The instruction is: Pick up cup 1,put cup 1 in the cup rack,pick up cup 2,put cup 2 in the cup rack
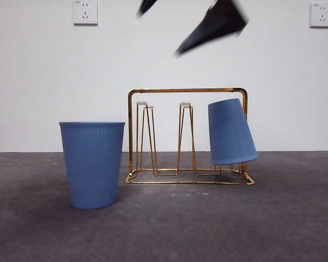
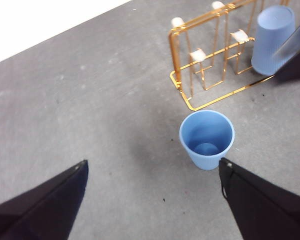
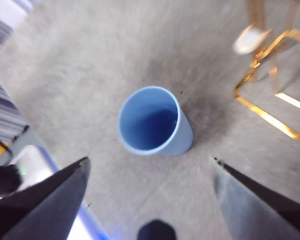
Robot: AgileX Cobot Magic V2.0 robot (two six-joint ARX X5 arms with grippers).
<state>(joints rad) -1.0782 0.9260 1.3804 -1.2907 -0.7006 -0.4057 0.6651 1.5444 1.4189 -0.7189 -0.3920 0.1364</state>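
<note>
One blue ribbed cup (image 1: 93,164) stands upright on the grey table, left of the gold wire cup rack (image 1: 186,90). A second blue cup (image 1: 231,131) hangs upside down and tilted on the rack's right prong. My left gripper (image 2: 154,162) is open and empty, high above the upright cup (image 2: 206,139), with the rack (image 2: 190,100) and the hung cup (image 2: 272,40) beyond it. My right gripper (image 3: 150,160) is open and empty, above the upright cup (image 3: 152,120); its picture is blurred. In the front view a blurred dark gripper (image 1: 213,24) hangs above the rack.
A small black tip (image 1: 146,5) shows at the top edge of the front view. The other arm's dark jaw (image 2: 295,50) shows beside the hung cup. Four free prongs (image 1: 147,136) stand in the rack. A white wall with sockets (image 1: 85,12) lies behind.
</note>
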